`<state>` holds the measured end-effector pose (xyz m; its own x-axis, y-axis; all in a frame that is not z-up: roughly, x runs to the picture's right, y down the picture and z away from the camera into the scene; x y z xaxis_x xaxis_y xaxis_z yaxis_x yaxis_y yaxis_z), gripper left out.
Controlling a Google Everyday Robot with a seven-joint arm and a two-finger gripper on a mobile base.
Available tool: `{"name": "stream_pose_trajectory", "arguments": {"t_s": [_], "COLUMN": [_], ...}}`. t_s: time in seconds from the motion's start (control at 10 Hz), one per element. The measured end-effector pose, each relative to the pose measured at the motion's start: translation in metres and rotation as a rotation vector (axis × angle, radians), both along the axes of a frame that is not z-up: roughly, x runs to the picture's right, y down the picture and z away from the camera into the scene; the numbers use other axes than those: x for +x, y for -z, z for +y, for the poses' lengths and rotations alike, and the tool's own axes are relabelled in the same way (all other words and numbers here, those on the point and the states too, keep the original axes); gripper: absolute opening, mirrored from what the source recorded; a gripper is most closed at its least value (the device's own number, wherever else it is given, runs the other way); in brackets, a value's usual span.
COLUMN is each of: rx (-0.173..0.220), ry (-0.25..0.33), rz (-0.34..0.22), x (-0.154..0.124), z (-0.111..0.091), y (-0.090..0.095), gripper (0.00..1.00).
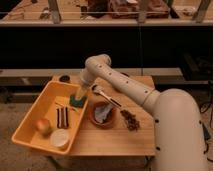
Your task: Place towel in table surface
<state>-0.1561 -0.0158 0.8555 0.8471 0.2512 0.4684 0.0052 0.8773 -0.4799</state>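
Yellow bin on the left has an apple, a white cup by its near edge, dark bars mid-bin and a green-yellow sponge at the far right, hand right over it; just beside the bin is a brown bowl; utensil behind it; dark crumbly pile to its right; small dark round thing behind the bin.

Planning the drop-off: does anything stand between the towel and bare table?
The gripper is above the yellow bin, over what seems the green towel. The bin's right wall stands between, then the brown bowl.
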Motion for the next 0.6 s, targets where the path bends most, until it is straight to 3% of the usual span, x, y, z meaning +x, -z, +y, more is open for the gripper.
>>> {"name": "stream_pose_trajectory", "arguments": {"t_s": [0.2,0.3,0.5,0.6], "rx": [0.000,-0.001,0.020,0.039], "ry": [0.004,0.037,0.082,0.117], "rz": [0.002,-0.004,-0.001,0.013], "x": [0.001,0.004,0.019,0.033], "z": [-0.001,-0.002,-0.007,-0.012], "y": [0.001,0.006,0.028,0.054], "gripper": [0.80,0.80,0.80,0.80]}}
